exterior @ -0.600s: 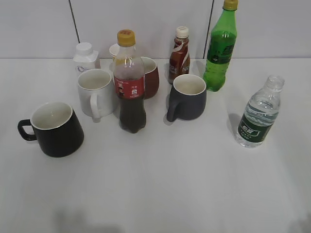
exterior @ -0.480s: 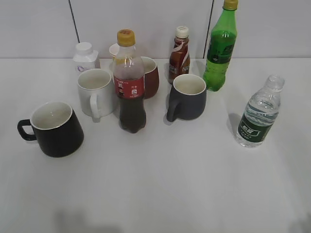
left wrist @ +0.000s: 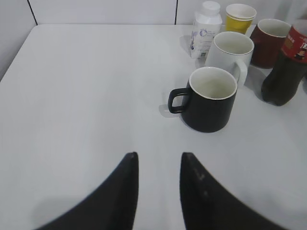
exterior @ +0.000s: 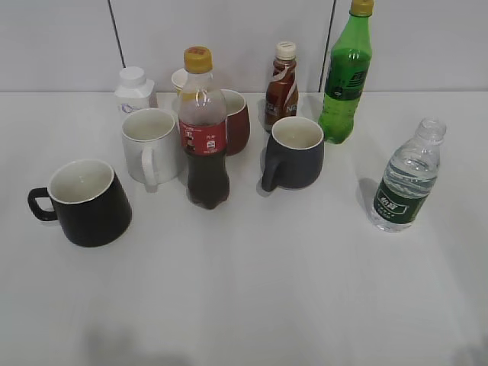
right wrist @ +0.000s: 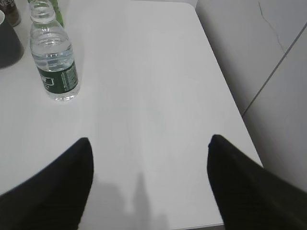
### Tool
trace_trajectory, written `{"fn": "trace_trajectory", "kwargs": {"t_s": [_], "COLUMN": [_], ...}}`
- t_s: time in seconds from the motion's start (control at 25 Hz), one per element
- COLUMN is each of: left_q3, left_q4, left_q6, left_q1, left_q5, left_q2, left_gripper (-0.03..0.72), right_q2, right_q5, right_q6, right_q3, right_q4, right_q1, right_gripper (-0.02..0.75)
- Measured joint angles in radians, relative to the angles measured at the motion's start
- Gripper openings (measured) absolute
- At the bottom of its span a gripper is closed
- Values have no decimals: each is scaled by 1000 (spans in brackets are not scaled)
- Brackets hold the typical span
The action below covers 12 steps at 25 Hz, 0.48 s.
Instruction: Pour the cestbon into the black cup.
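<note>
The cestbon (exterior: 406, 180), a small clear uncapped bottle with a dark green label, stands upright on the right of the white table; it also shows in the right wrist view (right wrist: 53, 57). The black cup (exterior: 85, 202) with an off-white inside stands at the left, handle pointing left; the left wrist view shows it too (left wrist: 211, 98). My left gripper (left wrist: 158, 160) is open and empty, over bare table short of the cup. My right gripper (right wrist: 149, 143) is wide open and empty, to the right of the cestbon. Neither gripper shows in the exterior view.
A cola bottle (exterior: 203, 130), white mug (exterior: 150, 145), dark grey mug (exterior: 293, 152), dark red mug (exterior: 235, 120), brown bottle (exterior: 281, 85), tall green bottle (exterior: 345, 72), white jar (exterior: 134, 90) and yellow cup (left wrist: 240, 15) stand between and behind. The table's right edge (right wrist: 225, 81) lies near my right gripper.
</note>
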Motion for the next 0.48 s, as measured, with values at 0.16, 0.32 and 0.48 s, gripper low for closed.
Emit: {"fn": "trace_trajectory", "kwargs": {"t_s": [0.16, 0.32, 0.48], "left_q3": [0, 0, 0], "left_q4": [0, 0, 0], "left_q6": [0, 0, 0], "left_q1": [0, 0, 0], "left_q5": [0, 0, 0], "left_q2": [0, 0, 0], "left_gripper": [238, 238, 238], "right_q2": [0, 0, 0], "right_q5": [0, 0, 0], "right_q6": [0, 0, 0], "right_q3": [0, 0, 0], "right_q4": [0, 0, 0], "right_q1": [0, 0, 0], "right_gripper": [570, 570, 570]}}
